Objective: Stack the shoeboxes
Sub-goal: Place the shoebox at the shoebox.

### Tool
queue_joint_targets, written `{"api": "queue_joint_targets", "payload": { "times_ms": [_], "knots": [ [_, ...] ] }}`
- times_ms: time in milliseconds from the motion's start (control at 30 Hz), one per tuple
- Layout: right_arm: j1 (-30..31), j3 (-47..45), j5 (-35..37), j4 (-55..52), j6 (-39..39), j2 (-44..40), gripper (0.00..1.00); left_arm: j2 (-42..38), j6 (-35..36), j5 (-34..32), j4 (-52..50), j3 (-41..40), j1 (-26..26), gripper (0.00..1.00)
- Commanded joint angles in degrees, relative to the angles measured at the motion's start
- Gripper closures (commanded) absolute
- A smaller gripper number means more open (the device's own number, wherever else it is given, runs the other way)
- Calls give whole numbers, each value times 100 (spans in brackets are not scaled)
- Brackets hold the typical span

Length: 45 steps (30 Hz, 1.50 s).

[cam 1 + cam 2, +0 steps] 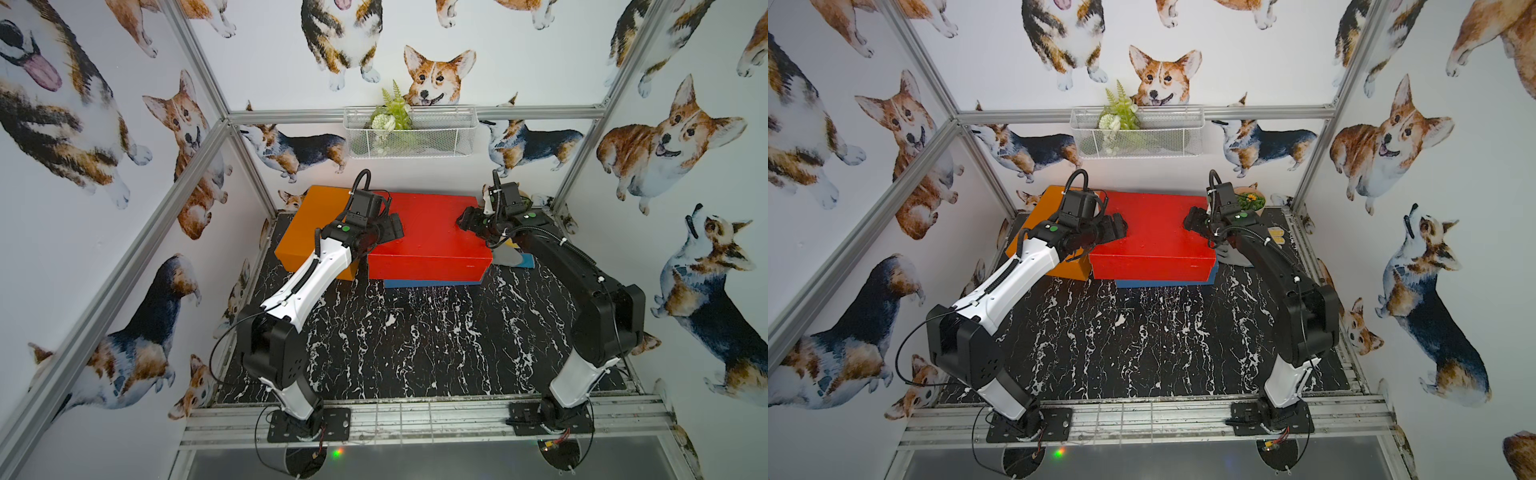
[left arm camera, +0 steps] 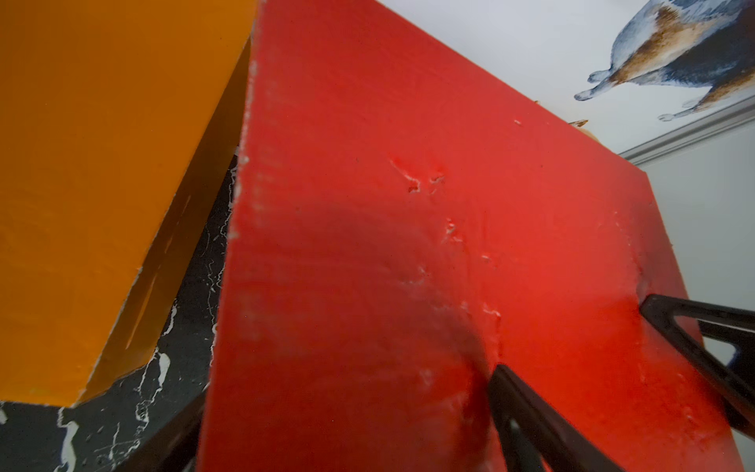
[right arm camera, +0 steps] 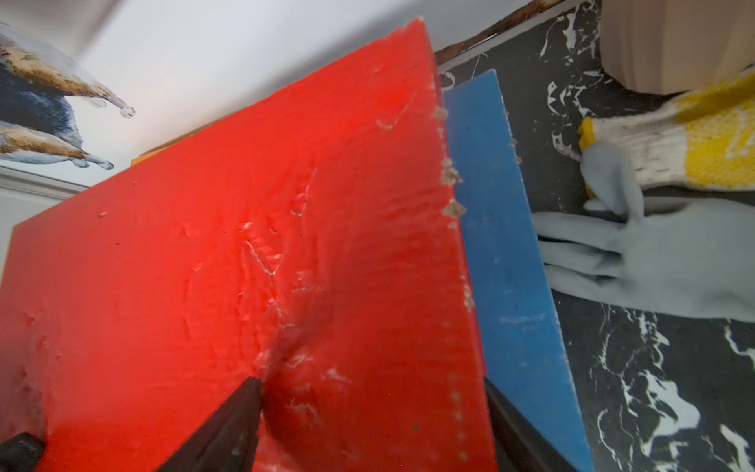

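3 painted boxes at the back of the black white-veined marble-look table [image 1: 415, 340]; all flat-sided rectangles with matte paint. The red box [image 1: 432, 232] lies on the blue box [image 1: 432, 284], which shows only as a thin strip under the front edge and at the right end. The orange box [image 1: 311, 224] sits on the table just left of them, turned at an angle. In the left wrist view a wedge of table separates the orange box [image 2: 81, 163] from the red box [image 2: 367, 245]. The wrist views show red paint that is lumpy, scratched and chipped to pale card along the edges; the top views show it as smooth.

The left gripper [image 1: 395, 228] is over the left end of the red lid; its 2 black fingers [image 2: 531, 408] are spread with the end of the red box between them, so it may be holding it. The right gripper [image 1: 463, 220] is at the right end; 1 finger [image 3: 228, 429] touches the red top, the other hangs past the end edge over the blue box [image 3: 502, 245]. I cannot tell if it pinches.

Only the right wrist view clearly shows a grey rubber glove [image 3: 653, 261] and a white-yellow knit glove [image 3: 694, 151] lying beside the blue box. Both top views show a white wire basket [image 1: 411, 133] on the back rail.
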Motion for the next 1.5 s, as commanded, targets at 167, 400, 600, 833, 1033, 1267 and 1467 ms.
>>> {"api": "queue_joint_targets", "payload": {
  "times_ms": [167,400,600,833,1033,1267,1467],
  "knots": [
    [-280,-429,-1340,468,200,144,17,28,-89,1741,1120,-717,168,8],
    [-469,-643,-1054,447,177,158,13,-75,-123,1622,1141,-1107,394,2],
    [-493,-438,-743,187,83,172,12,-78,-1,1659,822,-794,581,0],
    [-531,259,-583,-271,-82,175,3,-78,234,1725,310,-57,782,0],
    [-566,601,-397,-569,-240,93,0,-78,315,1758,73,183,930,0],
    [-627,347,-283,-639,-297,-282,0,-641,369,1731,96,-243,1022,0],
    [-627,-735,-174,-217,-274,-1381,0,-2276,493,1516,584,-1828,1017,0]
  ]
}}
